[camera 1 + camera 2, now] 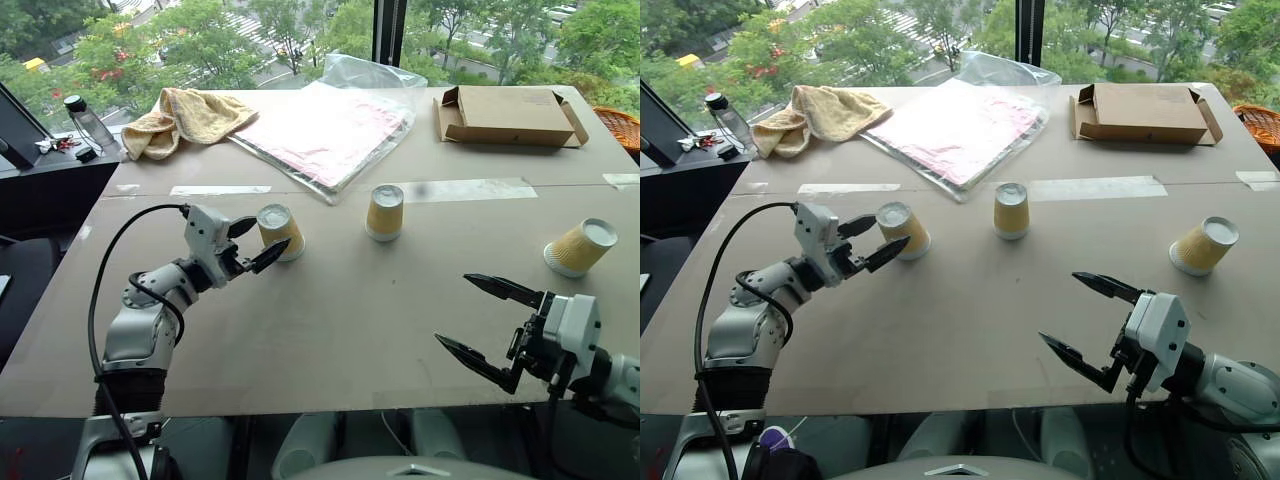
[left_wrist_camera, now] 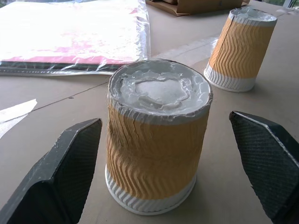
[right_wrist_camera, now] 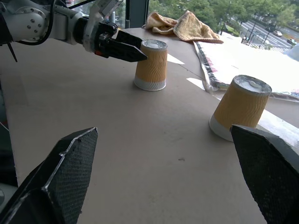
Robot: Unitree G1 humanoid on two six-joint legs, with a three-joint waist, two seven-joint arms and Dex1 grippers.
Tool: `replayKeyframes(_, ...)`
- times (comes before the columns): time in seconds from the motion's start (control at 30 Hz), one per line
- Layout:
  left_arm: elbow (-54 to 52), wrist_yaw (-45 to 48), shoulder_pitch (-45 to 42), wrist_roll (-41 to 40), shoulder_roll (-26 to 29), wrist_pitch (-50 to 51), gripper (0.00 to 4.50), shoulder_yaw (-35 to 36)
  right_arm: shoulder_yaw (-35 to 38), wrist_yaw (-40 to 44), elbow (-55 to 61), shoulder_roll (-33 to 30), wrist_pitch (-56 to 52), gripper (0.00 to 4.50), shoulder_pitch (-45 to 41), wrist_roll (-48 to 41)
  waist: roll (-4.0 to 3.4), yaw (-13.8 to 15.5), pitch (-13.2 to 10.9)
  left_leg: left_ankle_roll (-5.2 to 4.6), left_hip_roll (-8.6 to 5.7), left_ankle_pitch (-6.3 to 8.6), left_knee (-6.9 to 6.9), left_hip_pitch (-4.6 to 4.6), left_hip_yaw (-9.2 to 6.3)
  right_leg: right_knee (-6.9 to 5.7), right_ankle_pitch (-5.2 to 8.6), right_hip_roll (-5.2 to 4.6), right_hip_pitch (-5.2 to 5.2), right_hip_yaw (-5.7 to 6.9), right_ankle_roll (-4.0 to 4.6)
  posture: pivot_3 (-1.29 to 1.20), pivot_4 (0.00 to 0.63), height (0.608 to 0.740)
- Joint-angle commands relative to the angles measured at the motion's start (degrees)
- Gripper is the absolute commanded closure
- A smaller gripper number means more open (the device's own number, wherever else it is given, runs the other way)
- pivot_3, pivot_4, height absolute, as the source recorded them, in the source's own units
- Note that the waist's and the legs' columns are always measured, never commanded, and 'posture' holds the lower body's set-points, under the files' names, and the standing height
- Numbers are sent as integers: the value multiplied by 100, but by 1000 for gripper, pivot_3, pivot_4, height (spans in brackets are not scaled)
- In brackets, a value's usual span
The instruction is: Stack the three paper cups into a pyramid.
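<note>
Nothing stacked yet: three cups (image 1: 384, 212) sit apart, left claw (image 1: 252, 243) spread around one, right claw (image 1: 482, 325) spread, empty.

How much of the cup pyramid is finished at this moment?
Nothing is stacked yet: the left cup, the middle cup and the right cup stand apart, upside down, on the table. In hand: the open left gripper brackets the left cup without gripping. The right gripper is open, holding nothing. All stacking remains.
</note>
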State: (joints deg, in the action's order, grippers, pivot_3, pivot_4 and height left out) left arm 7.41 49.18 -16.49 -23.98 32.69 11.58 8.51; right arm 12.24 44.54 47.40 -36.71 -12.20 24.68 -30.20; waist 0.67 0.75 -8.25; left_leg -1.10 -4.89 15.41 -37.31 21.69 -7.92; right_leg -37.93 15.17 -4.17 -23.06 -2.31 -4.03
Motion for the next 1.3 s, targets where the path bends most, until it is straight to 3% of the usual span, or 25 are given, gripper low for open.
replayKeyframes(0.03, 291, 140, -309, 138, -57, -278, 0, -77, 140, -90, 304, 60, 161, 20, 117, 29, 0, -2, 0, 0, 0, 0, 0, 0, 0, 0, 0, 0, 0, 0, 0, 0, 150, 740)
replayKeyframes(0.1, 450, 189, -436, 201, -101, -358, 0, -121, 140, -133, 337, 85, 169, 20, 168, 59, 0, -10, 0, 0, 0, 0, -1, 0, 1, -1, 0, 1, 0, -1, -1, 0, 150, 740)
replayKeyframes(0.2, 628, 433, -567, 223, -113, -444, 752, -226, 166, -202, 402, 133, 193, 0, 317, 124, 1, -9, 0, 0, 0, 0, -2, 0, 1, -1, -1, 1, 0, -1, -1, 0, 150, 740)
replayKeyframes(0.3, 480, 823, -576, 54, -151, -513, 2208, -281, 197, -259, 440, 173, 234, 0, 458, 165, 1, -10, 0, 0, 0, 0, -1, 1, 1, -1, 0, 1, -1, -1, -1, 0, 150, 740)
replayKeyframes(0.33, 351, 962, -571, -54, -169, -414, 2425, -307, 206, -285, 444, 190, 248, 0, 501, 179, 1, -9, 0, 0, 0, 0, -1, 1, 1, 0, -1, 1, -1, -1, -1, 0, 150, 740)
replayKeyframes(0.43, -161, 1344, -545, -309, -225, -50, 2426, -554, 231, -365, 456, 264, 296, 0, 669, 257, 1, 1, -1, 0, 0, 0, -2, 2, 1, 0, -1, 1, -1, 0, -1, 0, 150, 740)
replayKeyframes(0.6, -476, 1410, -650, -54, -508, 29, 2426, -1139, 256, -607, 573, 489, 294, 0, 990, 421, 1, -4, 0, 0, -1, 0, -4, 3, 0, -1, -1, 1, 0, -2, -1, 0, 150, 740)
replayKeyframes(1.3, 808, 1538, -1029, 721, -1394, -1230, 2426, -1796, 367, -1045, 1056, 878, 350, 0, 1830, 872, 0, -1, 1, 0, -4, -1, -6, 0, 2, -5, 0, 13, 1, -1, -2, 0, 150, 740)
